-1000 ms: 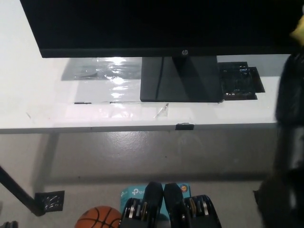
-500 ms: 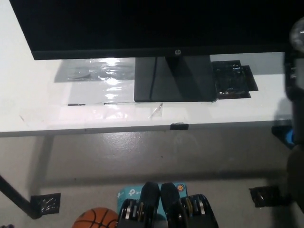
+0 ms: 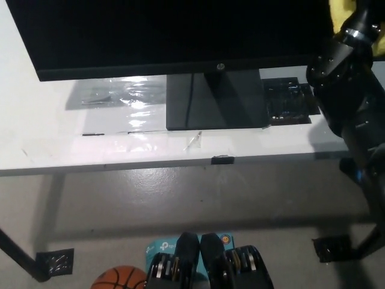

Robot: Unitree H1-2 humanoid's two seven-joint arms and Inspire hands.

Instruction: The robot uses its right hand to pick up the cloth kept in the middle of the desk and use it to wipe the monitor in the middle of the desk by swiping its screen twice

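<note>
Black right arm (image 3: 349, 90) up the right edge of the frame, from lower right to the upper right corner. Right hand (image 3: 367, 27) mostly cut off by the top and right edges; grip impossible to confirm, fingers not visible. Patch of yellow cloth (image 3: 340, 13) at the very top right, touching the wrist area, most of it out of frame; held or merely pressed, cannot tell. Monitor (image 3: 174, 36) across the whole upper part, screen dark, top edge cropped, small logo on the bottom bezel. Stand (image 3: 215, 101) in the middle, on the white desk (image 3: 42, 138). Shiny plastic film (image 3: 117, 93) left of the stand, glare hiding detail. Dark textured patch (image 3: 292, 99) right of the stand, partly behind the arm. Basketball (image 3: 117, 279) at the bottom left, cropped. Left hand out of view.
</note>
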